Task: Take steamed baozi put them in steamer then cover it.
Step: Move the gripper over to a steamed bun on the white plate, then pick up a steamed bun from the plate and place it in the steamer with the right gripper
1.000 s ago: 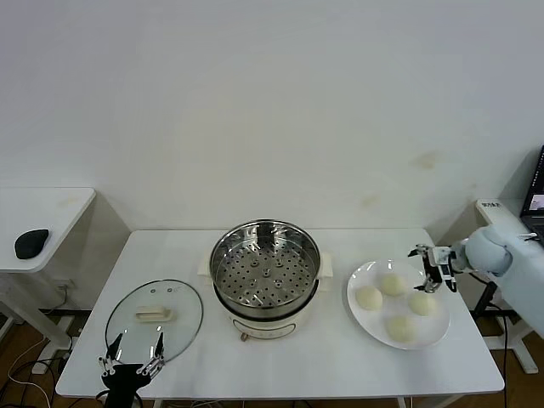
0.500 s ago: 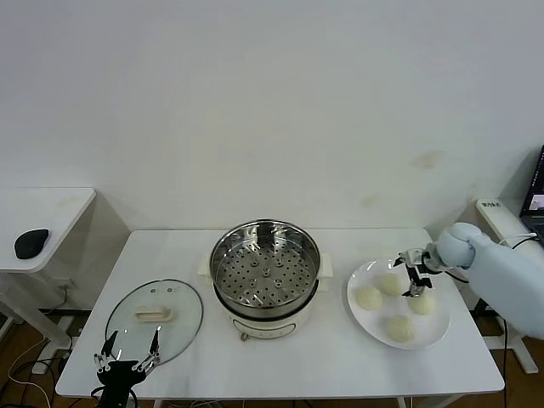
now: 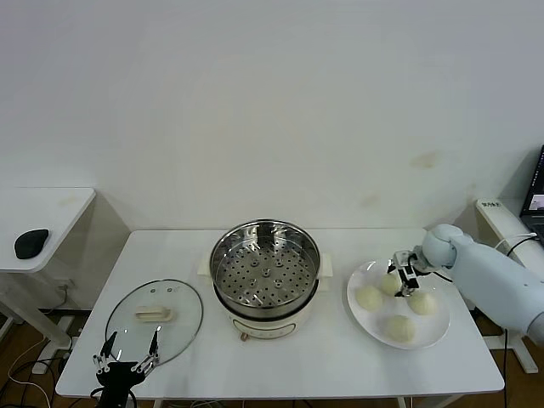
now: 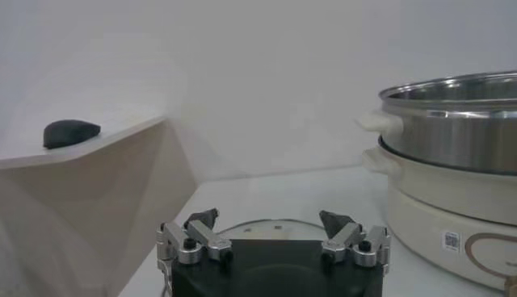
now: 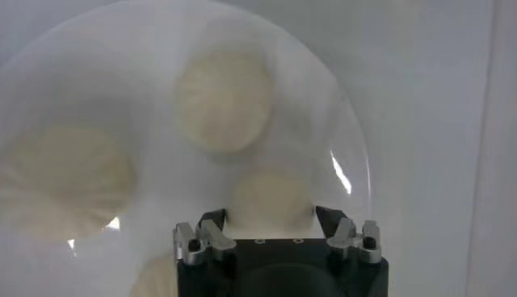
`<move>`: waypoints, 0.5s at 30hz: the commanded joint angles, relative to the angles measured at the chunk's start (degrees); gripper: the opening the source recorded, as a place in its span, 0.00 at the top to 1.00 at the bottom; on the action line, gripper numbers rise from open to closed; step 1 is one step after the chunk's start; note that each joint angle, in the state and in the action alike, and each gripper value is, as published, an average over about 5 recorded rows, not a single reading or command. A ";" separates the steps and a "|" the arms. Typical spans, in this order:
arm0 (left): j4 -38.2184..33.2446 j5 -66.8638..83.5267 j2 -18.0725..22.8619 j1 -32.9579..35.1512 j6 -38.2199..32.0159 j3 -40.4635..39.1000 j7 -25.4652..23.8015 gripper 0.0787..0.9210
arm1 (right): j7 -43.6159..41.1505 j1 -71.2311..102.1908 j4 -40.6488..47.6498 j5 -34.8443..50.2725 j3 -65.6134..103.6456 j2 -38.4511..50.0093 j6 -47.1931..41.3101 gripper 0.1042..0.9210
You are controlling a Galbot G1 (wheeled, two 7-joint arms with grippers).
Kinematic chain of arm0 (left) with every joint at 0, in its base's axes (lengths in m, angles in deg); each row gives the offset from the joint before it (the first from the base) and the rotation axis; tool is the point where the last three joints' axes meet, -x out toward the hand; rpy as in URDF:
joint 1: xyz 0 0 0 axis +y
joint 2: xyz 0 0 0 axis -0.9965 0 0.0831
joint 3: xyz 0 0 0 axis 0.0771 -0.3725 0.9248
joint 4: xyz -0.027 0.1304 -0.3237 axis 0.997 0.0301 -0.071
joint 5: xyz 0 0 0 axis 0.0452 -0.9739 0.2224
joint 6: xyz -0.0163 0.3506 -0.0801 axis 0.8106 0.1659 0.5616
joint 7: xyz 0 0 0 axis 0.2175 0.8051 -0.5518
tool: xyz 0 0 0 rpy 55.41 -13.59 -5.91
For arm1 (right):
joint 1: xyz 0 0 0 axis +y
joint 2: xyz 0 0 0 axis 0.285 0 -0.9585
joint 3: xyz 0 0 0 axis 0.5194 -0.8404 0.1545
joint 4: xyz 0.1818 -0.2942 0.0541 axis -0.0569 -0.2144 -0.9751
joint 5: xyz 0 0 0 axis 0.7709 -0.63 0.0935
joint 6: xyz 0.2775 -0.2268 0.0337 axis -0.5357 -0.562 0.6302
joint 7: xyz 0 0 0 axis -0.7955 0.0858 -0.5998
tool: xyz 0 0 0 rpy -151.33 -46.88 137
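Four cream-white baozi lie on a white plate (image 3: 357, 313) at the table's right. My right gripper (image 3: 404, 276) is open, low over the plate, its jaws either side of the back baozi (image 3: 390, 284). In the right wrist view the gripper (image 5: 271, 216) straddles this baozi (image 5: 271, 192), with another baozi (image 5: 224, 95) beyond it. The steel steamer (image 3: 265, 272) stands open and empty at the table's centre. The glass cover (image 3: 155, 319) lies flat at the front left. My left gripper (image 3: 129, 355) is open and empty just before the cover, by the table's front edge.
A side table with a black mouse (image 3: 31, 242) stands to the left. A laptop (image 3: 535, 200) sits at the far right edge. In the left wrist view the steamer (image 4: 452, 121) is to one side and the cover (image 4: 266, 229) lies just beyond the left gripper (image 4: 269, 219).
My right gripper has moved left from the plate's right edge, over the plate, down onto the back baozi. The left gripper has barely shifted.
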 commanded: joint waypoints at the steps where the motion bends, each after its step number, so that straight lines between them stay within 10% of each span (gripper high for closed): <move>1: -0.06 -0.04 0.03 0.01 -0.03 0.03 0.00 0.12 | -0.01 -1.01 0.89 -0.09 -1.01 -0.71 0.24 0.38; 15: -0.06 0.18 -0.40 0.01 -0.15 0.30 0.12 0.12 | -1.56 -12.08 -10.96 8.67 -7.27 7.50 -0.96 0.40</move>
